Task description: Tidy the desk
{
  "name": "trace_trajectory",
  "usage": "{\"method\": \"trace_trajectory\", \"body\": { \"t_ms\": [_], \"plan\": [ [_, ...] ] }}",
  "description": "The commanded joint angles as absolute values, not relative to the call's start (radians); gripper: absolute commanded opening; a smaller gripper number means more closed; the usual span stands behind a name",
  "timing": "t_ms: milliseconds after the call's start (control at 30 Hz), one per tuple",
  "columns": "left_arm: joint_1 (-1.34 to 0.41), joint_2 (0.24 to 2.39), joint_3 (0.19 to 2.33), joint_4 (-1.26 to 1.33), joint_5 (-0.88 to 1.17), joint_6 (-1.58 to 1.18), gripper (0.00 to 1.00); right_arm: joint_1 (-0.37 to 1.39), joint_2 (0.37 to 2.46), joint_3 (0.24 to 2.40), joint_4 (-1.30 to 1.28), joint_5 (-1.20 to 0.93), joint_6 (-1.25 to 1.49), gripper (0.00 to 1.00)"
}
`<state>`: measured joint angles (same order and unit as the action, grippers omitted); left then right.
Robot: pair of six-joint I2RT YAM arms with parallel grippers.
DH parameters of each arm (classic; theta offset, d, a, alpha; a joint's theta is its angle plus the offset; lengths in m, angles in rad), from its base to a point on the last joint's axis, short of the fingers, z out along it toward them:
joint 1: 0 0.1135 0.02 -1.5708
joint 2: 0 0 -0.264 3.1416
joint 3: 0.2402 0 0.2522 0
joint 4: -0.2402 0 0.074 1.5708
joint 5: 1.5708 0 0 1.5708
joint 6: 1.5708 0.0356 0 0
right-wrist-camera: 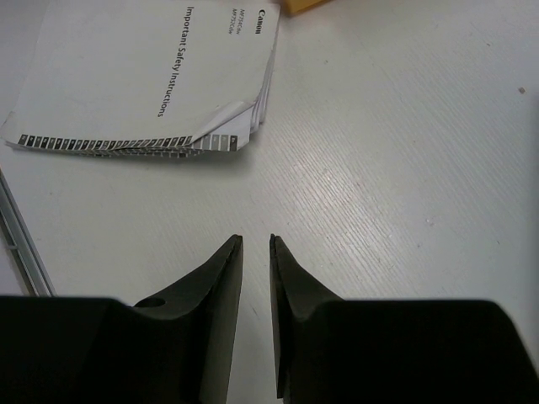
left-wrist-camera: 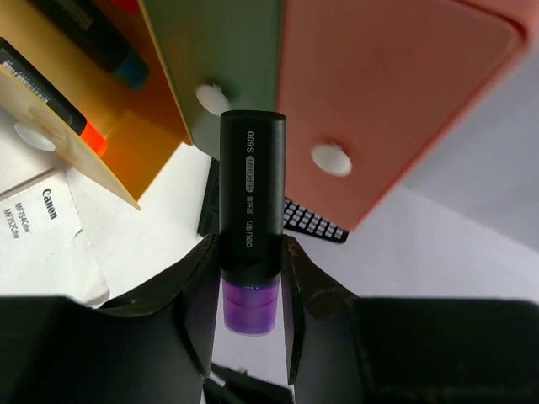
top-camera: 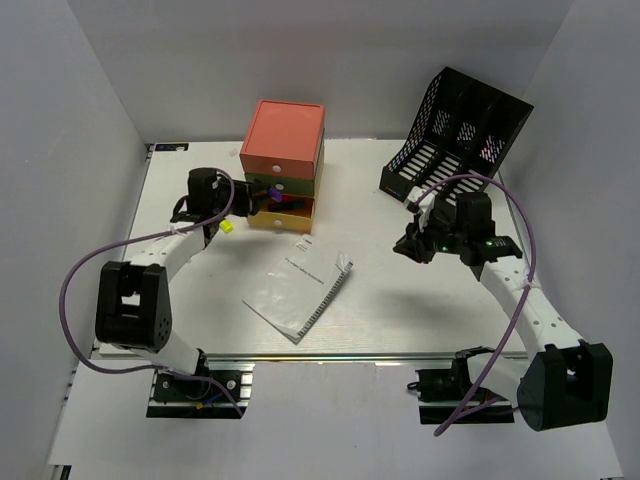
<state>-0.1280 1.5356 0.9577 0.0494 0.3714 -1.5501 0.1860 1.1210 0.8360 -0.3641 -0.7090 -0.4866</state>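
The white desk holds a stacked drawer box with orange, green and yellow drawers. The yellow bottom drawer stands open with markers inside. My left gripper is shut on a black marker with a purple end, held in front of the drawer fronts; the fingers clamp its lower part. My right gripper hovers over bare desk right of centre, jaws almost together with nothing between them.
A white Canon safety booklet lies mid-desk, also in the right wrist view. A black mesh file rack stands at the back right. A small yellow item lies left of the box. A metal rail runs along the near edge.
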Motion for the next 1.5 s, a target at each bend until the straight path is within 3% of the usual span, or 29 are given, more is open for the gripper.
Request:
{"method": "trace_trajectory", "body": {
  "t_ms": [0, 100, 167, 300, 333, 367, 400, 567, 733, 800, 833, 867, 900, 933, 1000, 1033, 1100, 1167, 1200, 1267, 1300, 1367, 1467],
  "plan": [
    [-0.146, 1.563, 0.956, 0.124, 0.324, -1.635, 0.00, 0.178, 1.129, 0.834, -0.342, -0.709, -0.499, 0.25],
    [-0.156, 1.594, 0.979, 0.136, 0.319, -1.647, 0.02, 0.176, 1.132, 0.836, -0.342, -0.707, -0.499, 0.25],
    [-0.166, 1.624, 1.002, 0.135, 0.324, -1.647, 0.11, 0.176, 1.132, 0.836, -0.344, -0.709, -0.500, 0.25],
    [-0.175, 1.661, 1.034, 0.117, 0.333, -1.646, 0.38, 0.173, 1.131, 0.836, -0.345, -0.710, -0.500, 0.26],
    [-0.175, 1.673, 1.038, 0.115, 0.339, -1.643, 0.51, 0.172, 1.131, 0.838, -0.344, -0.712, -0.500, 0.26],
    [-0.175, 1.675, 1.040, 0.117, 0.344, -1.643, 0.53, 0.169, 1.131, 0.836, -0.347, -0.712, -0.500, 0.26],
    [-0.175, 1.674, 1.039, 0.120, 0.354, -1.641, 0.63, 0.172, 1.129, 0.836, -0.347, -0.713, -0.500, 0.25],
    [-0.175, 1.643, 1.029, 0.149, 0.406, -1.614, 0.69, 0.161, 1.127, 0.834, -0.351, -0.735, -0.503, 0.26],
    [-0.166, 1.580, 0.999, 0.227, 0.523, -1.559, 0.66, 0.163, 1.129, 0.831, -0.379, -0.779, -0.558, 0.30],
    [-0.152, 1.530, 0.964, 0.258, 0.587, -1.493, 0.56, 0.175, 1.123, 0.828, -0.385, -0.813, -0.580, 0.30],
    [-0.140, 1.510, 0.948, 0.287, 0.657, -1.455, 0.46, 0.181, 1.117, 0.828, -0.384, -0.828, -0.590, 0.29],
    [-0.118, 1.464, 0.933, 0.313, 0.698, -1.406, 0.17, 0.217, 1.108, 0.840, -0.380, -0.840, -0.610, 0.28],
    [-0.104, 1.441, 0.899, 0.333, 0.742, -1.287, 0.04, 0.236, 1.104, 0.850, -0.371, -0.836, -0.607, 0.27],
    [-0.091, 1.413, 0.888, 0.299, 0.814, -1.222, 0.00, 0.257, 1.106, 0.867, -0.362, -0.828, -0.601, 0.22],
    [-0.045, 1.329, 0.890, 0.127, 0.860, -0.940, 0.00, 0.366, 1.147, 0.938, -0.354, -0.767, -0.589, 0.15],
    [-0.035, 1.294, 0.912, 0.023, 0.804, -0.816, 0.00, 0.435, 1.216, 0.980, -0.360, -0.703, -0.580, 0.08],
    [-0.035, 1.191, 0.969, -0.332, 0.595, -0.472, 0.01, 0.533, 1.314, 1.145, -0.437, -0.640, -0.563, 0.03],
    [-0.035, 1.103, 0.962, -0.403, 0.285, -0.366, 0.19, 0.615, 1.471, 1.266, -0.459, -0.574, -0.510, 0.00],
    [-0.035, 0.998, 0.950, -0.441, 0.173, -0.348, 0.50, 0.668, 1.521, 1.395, -0.472, -0.554, -0.447, 0.00],
    [-0.035, 0.889, 0.888, -0.440, -0.101, -0.327, 0.70, 0.707, 1.693, 1.552, -0.498, -0.483, -0.384, 0.03],
    [-0.035, 0.840, 0.867, -0.431, -0.189, -0.330, 0.82, 0.739, 1.762, 1.742, -0.523, -0.468, -0.333, 0.05],
    [-0.049, 0.701, 0.799, -0.417, -0.369, -0.359, 0.86, 0.791, 1.943, 1.937, -0.609, -0.408, -0.293, 0.16],
    [-0.049, 0.565, 0.723, -0.382, -0.495, -0.379, 0.91, 0.909, 2.021, 1.951, -0.456, -0.282, -0.266, 0.29]
  ]
}}
